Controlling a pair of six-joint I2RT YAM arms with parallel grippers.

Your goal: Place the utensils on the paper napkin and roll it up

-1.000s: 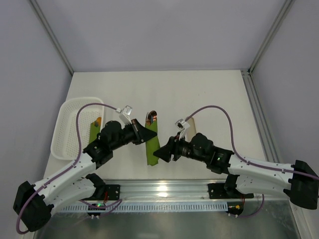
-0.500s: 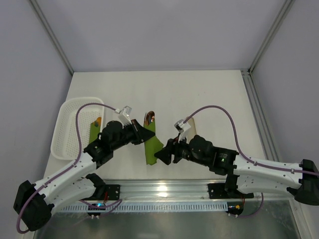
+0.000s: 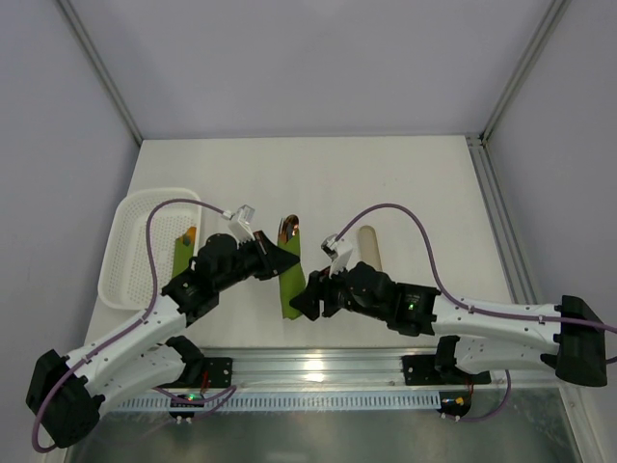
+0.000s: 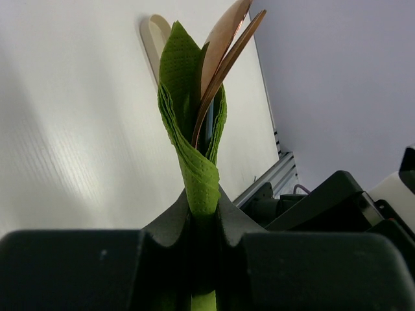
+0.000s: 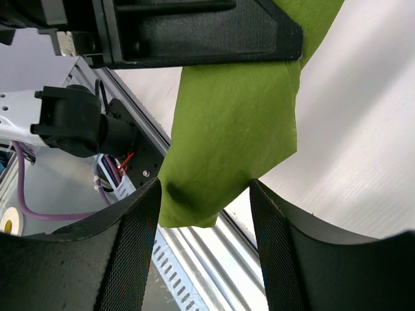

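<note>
While clamped in the clenched left gripper [image 3: 280, 258] near the front middle of the table [image 3: 405, 183], seen wrapped around the utensils [image 4: 224, 52]: the paper napkin [image 4: 194, 155]; placing apparently done; rolling likely unfinished, with loose lower corner ungrasped between jaws of the wide-spread right gripper [image 5: 204, 194].

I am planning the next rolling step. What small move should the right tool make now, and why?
Probably close the right tool on the loose lower flap of the napkin: that flap shows between its open jaws, while the left tool pinches it with the utensils wrapped inside.
</note>
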